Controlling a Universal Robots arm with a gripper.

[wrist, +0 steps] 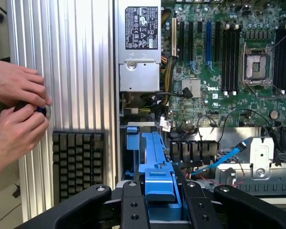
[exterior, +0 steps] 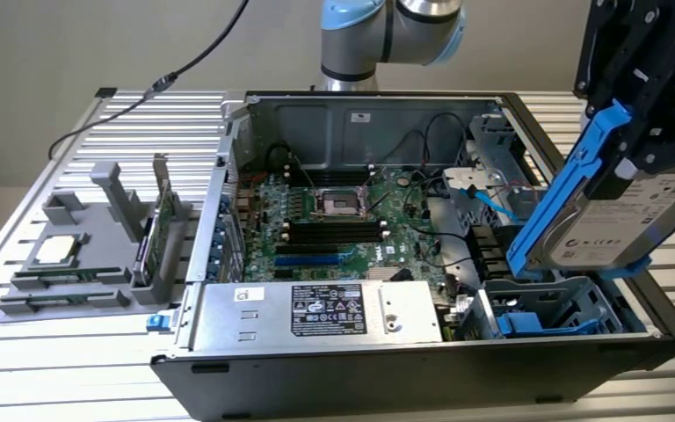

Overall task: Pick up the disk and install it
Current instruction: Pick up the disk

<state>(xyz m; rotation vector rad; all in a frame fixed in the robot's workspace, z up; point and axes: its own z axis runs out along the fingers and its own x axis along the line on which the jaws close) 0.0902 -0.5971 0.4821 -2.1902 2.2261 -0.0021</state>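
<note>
GRIP: gripper (exterior: 649, 141) clamps the disk (exterior: 614, 220) by its blue carrier, upright above the drive bay (exterior: 548, 309), exterior view's right | RISK: a small misalignment may jam the carrier on the bay rim or snag the blue cable (exterior: 492, 204); a person's hands (wrist: 16, 83) beside the case (exterior: 350, 114) may get struck | COUNT, left to right: one grey fixture (exterior: 80, 255), one case, one disk, one gripper; two hands

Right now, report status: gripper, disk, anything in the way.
Gripper shut on disk, held upright above open case. Disk not yet in drive bay. Person's hands at table edge, apart from case.
</note>
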